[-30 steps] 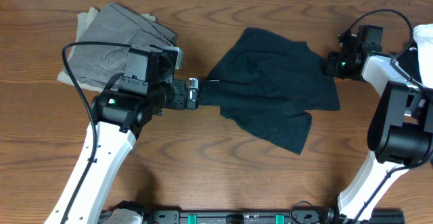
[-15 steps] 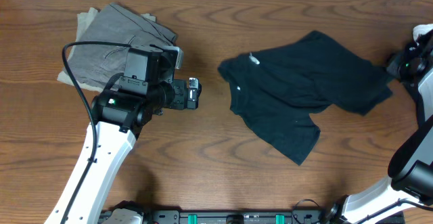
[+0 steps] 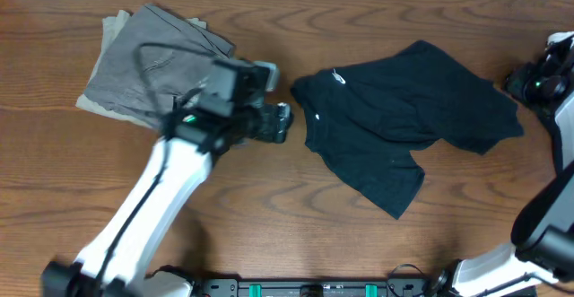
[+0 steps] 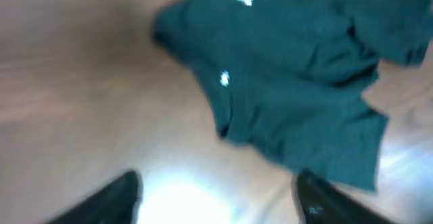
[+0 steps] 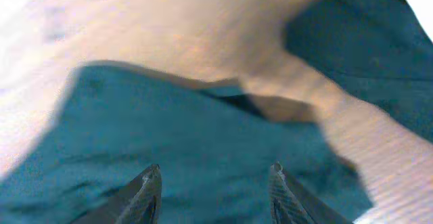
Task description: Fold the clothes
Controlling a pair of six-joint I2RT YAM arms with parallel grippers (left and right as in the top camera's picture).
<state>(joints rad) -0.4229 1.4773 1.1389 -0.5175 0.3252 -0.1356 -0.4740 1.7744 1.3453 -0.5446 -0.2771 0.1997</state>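
Crumpled right of centre on the tabletop (image 3: 296, 230), the shirt (image 3: 404, 117) runs left-right between the left tool (image 3: 283, 123), just off its left edge, and the right tool (image 3: 513, 85) at its right end, both parted, empty.

We see a black T-shirt (image 3: 404, 109) of soft fabric lying crumpled and unfolded, right of centre in the scene, spreading from the middle toward the right edge. Its left part is bunched and wrinkled, with a small white logo (image 3: 338, 77) at the far left corner and a second tiny white mark just nearer. One flap reaches toward the near side, ending in a straight hem.
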